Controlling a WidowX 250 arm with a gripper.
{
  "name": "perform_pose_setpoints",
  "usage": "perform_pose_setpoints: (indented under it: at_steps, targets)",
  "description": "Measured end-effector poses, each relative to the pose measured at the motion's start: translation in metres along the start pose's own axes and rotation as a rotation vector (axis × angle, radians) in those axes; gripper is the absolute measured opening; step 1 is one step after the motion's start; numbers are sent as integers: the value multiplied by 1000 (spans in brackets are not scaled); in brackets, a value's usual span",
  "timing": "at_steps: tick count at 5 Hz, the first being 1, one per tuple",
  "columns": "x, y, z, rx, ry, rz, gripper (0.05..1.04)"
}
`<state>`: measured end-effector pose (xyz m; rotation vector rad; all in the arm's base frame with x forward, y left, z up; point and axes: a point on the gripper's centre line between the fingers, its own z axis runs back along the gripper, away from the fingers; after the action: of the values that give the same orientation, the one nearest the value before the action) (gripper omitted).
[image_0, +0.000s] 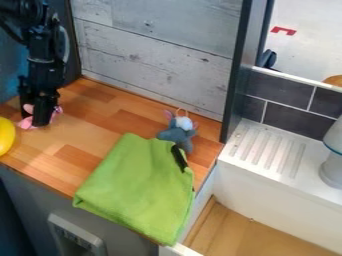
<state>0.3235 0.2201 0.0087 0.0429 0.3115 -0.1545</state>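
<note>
Pink, soft-looking object (25, 123) at the left of the frame, partly hidden by the black robot gripper (37, 116); can't tell how open that is or whether it's gripping! Smooth yellow object (6, 136), cut off by the left edge; folded green cloth (137, 185), bottom centre.

The robot arm (41, 50) is black all over, chunky and angular at its joints, with a greyish curved strip (65, 44) (cable or casing, I can't tell) beside its blocky black gripper housing (41, 75).
</note>
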Motion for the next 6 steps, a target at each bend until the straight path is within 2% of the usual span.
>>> perform_pose_setpoints:
  at_steps: [1, 2, 4, 5, 6]
  targets:
    - [-10, -6, 18, 9, -41, 15, 437]
    - [-19, -7, 67, 58, -143, 104, 437]
    - [21, -65, 107, -15, -262, 148, 437]
    - [37, -72, 94, -70, -233, 186, 437]
    - [61, -90, 82, -75, -212, 174, 437]
